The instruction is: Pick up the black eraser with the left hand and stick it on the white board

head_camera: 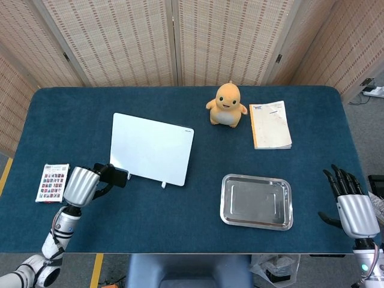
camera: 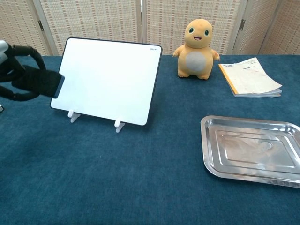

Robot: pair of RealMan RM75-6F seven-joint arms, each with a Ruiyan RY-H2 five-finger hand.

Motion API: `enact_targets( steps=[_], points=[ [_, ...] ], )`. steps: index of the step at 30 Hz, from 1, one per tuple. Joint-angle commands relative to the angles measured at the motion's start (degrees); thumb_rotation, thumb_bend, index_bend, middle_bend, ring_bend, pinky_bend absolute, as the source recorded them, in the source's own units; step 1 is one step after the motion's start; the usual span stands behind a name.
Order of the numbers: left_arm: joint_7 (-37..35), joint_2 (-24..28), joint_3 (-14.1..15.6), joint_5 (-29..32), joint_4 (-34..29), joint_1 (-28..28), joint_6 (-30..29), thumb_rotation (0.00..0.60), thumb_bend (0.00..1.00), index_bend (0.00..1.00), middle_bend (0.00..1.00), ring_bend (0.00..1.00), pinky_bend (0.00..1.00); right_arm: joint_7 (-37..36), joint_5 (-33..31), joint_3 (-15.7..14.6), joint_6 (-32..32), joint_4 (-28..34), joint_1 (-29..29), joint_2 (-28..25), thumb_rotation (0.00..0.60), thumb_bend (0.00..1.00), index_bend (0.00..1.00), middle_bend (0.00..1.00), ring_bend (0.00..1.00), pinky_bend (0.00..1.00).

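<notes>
The white board [head_camera: 152, 149] [camera: 107, 80] stands tilted on two small feet left of the table's middle. My left hand [head_camera: 84, 185] [camera: 14, 75] holds the black eraser [head_camera: 117, 177] [camera: 44, 82] in the air, higher than the board's lower left corner and just off its left edge. In the chest view the eraser's blue edge nearly meets the board's frame; whether they touch I cannot tell. My right hand [head_camera: 353, 207] hangs over the table's right edge, fingers straight and apart, holding nothing.
A steel tray [head_camera: 257, 202] [camera: 251, 150] lies at the front right. An orange plush toy [head_camera: 227, 105] [camera: 197, 42] and a booklet [head_camera: 270, 124] [camera: 249, 77] sit at the back right. A card pack [head_camera: 53, 182] lies near the left edge.
</notes>
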State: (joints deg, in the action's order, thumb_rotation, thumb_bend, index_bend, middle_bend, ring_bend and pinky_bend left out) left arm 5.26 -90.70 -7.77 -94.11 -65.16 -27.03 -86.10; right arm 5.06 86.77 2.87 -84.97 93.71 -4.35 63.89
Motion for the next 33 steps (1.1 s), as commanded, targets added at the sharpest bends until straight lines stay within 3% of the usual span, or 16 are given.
enact_targets(
  steps=[1, 7, 13, 25, 33],
  points=[
    [-0.5, -3.2, -3.1, 1.5, 3.1, -2.6, -0.3, 0.6, 0.28, 0.6, 1.0, 1.0, 1.0, -2.6, -0.1, 0.3, -0.7, -0.2, 0.4, -1.0, 0.6, 0.15, 0.0, 0.0, 0.0, 0.1],
    [-3.9, -8.4, -7.2, 4.7, 8.8, -7.7, 2.9, 0.6, 0.28, 0.6, 1.0, 1.0, 1.0, -6.2, -0.2, 0.6, -1.2, -0.8, 0.8, -2.1, 0.6, 0.15, 0.0, 0.0, 0.0, 0.1],
    [-4.3, -12.1, -9.2, 6.6, 14.7, -11.9, 5.5, 0.6, 0.28, 0.61, 1.0, 1.0, 1.0, -7.4, 0.0, 0.3, -0.6, -0.9, 0.8, -2.8, 0.6, 0.15, 0.0, 0.0, 0.0, 0.1],
    [-9.0, -21.2, -7.7, 7.5, 31.7, -16.3, 7.1, 0.6, 0.28, 0.6, 1.0, 1.0, 1.0, -10.7, -0.4, 0.3, 0.5, -1.3, 0.6, -4.1, 0.6, 0.15, 0.0, 0.0, 0.0, 0.1],
    [-13.2, -24.4, -7.5, 8.8, 38.2, -18.9, 9.3, 0.6, 0.28, 0.6, 1.0, 1.0, 1.0, -10.1, -1.5, 0.5, 2.3, -1.4, -0.1, -4.1, 0.6, 0.15, 0.0, 0.0, 0.0, 0.1]
  ],
)
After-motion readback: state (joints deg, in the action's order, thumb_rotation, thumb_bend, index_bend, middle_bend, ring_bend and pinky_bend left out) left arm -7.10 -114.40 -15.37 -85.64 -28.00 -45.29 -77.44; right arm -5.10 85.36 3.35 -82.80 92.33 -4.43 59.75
